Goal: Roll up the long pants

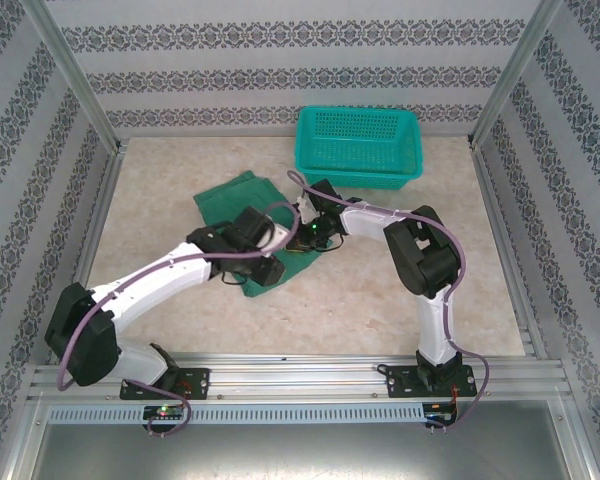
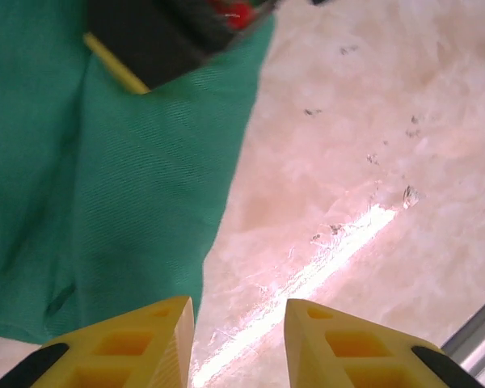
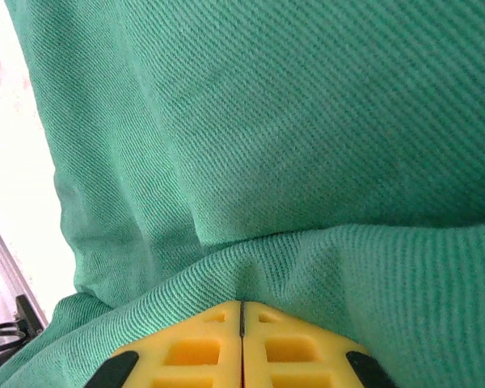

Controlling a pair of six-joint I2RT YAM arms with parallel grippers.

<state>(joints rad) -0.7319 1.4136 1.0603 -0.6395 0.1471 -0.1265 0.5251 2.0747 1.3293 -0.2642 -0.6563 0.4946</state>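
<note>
Closest thing to me is the rail (image 1: 300,372) across the bottom of the frame, where both arms are bolted down. From there they both lean in toward the middle of the counter (image 1: 400,310).

Left claw (image 1: 267,270) is well above the near corner of the cloth. Its own camera shows the left claw (image 2: 238,311) with the fingers apart and just bare counter in the gap. The cloth edge runs right beside its left finger, so it's got nothing.

Right claw (image 1: 315,233) sits just past it, a bit right of centre. Up close, the right claw (image 3: 242,305) has its fingers pressed together, and the fabric puckers right at the tips, so it looks like it's pinching a fold.

The long pants (image 1: 230,198) lie centre-left of the frame, flat-ish toward the upper left and bunched up under the two claws. Doesn't look like a proper roll yet, if you ask me. Behind all that, at top centre, there's the teal basket (image 1: 360,145), near the cloth but not touching it.

What I'd worry about:
- That pinch looks thin. One tug and the fold could slide out, so the roll goes slack.
- The left claw is basically off the edge. If it closes there, it could grab nothing.
- One side held and the other loose probably means a crooked roll.
- The claws are really near each other, so a bump seems possible.
</note>
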